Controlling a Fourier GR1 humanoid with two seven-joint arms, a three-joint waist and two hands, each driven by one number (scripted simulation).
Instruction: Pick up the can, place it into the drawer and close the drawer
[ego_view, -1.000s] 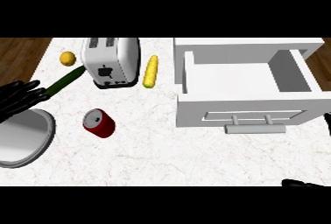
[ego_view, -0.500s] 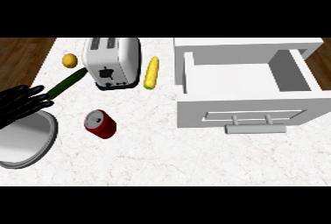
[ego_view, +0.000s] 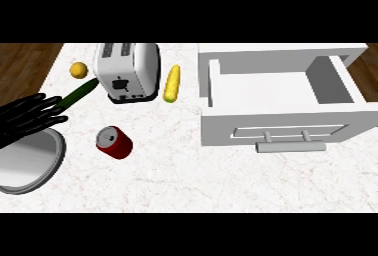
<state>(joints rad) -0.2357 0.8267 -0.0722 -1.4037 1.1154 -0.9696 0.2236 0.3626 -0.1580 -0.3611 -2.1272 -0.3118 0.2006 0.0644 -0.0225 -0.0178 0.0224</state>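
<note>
Left hand (ego_view: 31, 119) sits at the counter's left edge, fingers stretched out and spread, holding nothing; right hand isn't in view, so we take left as the nearer one. Can (ego_view: 114, 143) is on the counter just right of the fingertips and a bit lower in view, close but apart, between the plate (ego_view: 22, 172) and the toaster (ego_view: 130, 70). We read it as standing upright, silver end up, though that's hard to confirm from this steep angle. Drawer (ego_view: 277, 125) stands open well right of the can. Forearm is cut off at the frame edge; the hand overlaps the cucumber (ego_view: 80, 94) end and the plate rim, and we can't tell if it touches either
</note>
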